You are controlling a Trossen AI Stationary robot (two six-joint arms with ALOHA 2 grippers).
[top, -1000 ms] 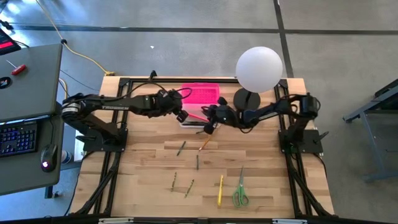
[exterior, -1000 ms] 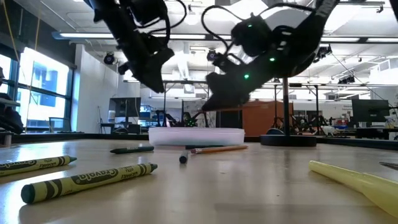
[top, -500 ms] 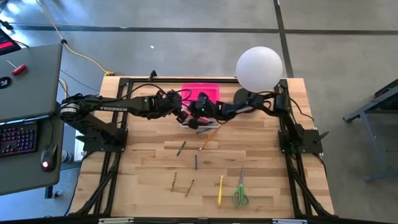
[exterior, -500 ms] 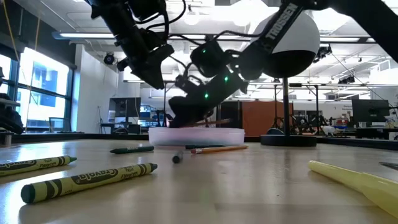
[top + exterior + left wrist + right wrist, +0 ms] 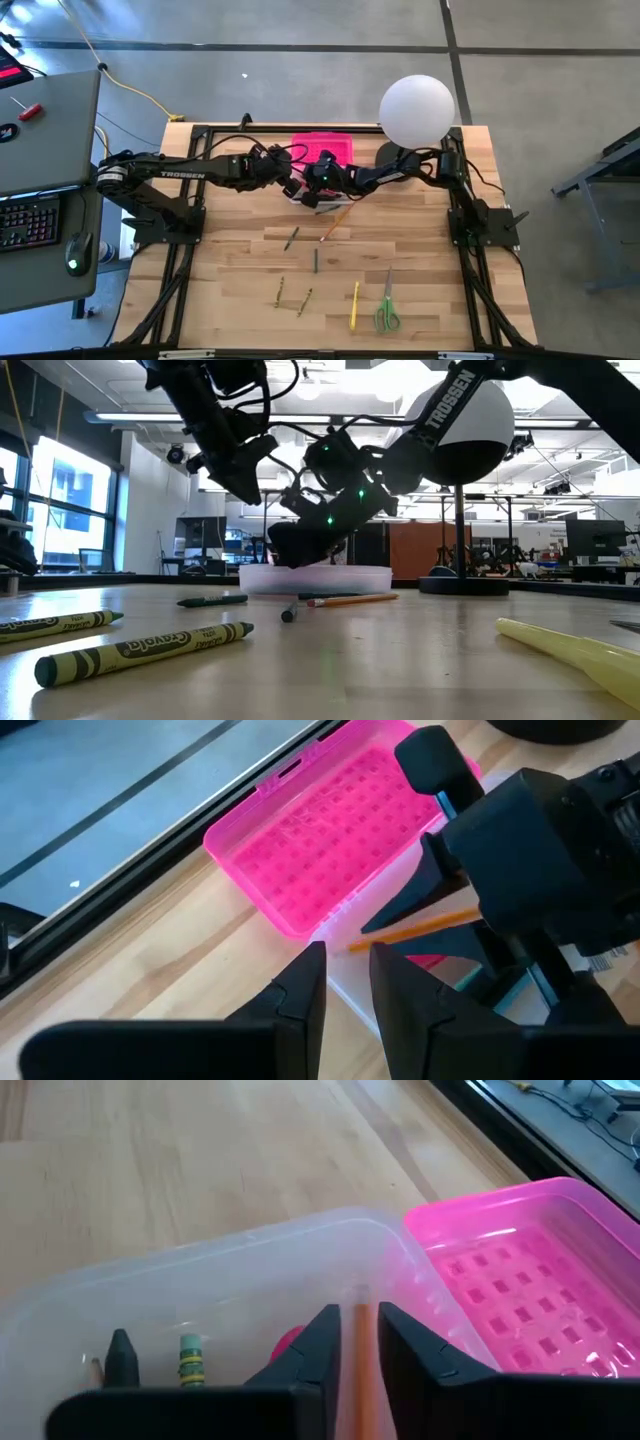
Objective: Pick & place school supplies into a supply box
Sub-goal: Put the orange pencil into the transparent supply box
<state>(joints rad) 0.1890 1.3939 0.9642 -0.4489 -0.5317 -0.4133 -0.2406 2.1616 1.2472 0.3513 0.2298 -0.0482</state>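
My two hands are black, the right hand (image 5: pixel 358 1342) opening around an orange pencil (image 5: pixel 355 1355) and the left hand (image 5: pixel 347 985) beside it, over a clear, milky box (image 5: pixel 200 1285) whose lid (image 5: pixel 330 840) is bright pink with a raised square grid. Inside the box I see a green-banded pencil end (image 5: pixel 190 1361), a black tip (image 5: pixel 121 1352) and something red (image 5: pixel 290 1342). The desk (image 5: pixel 420 250) is pale striped wood, carrying green-handled scissors (image 5: pixel 386 311), a yellow pen (image 5: pixel 354 305), another orange pencil (image 5: pixel 335 222) and olive crayons (image 5: pixel 140 650) with black lettering, near a white globe lamp (image 5: pixel 416 110).

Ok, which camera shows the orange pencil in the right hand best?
Right wrist view: the pencil sits between that hand's fingers over the box. Left wrist view shows its side; the high and low views hide it.
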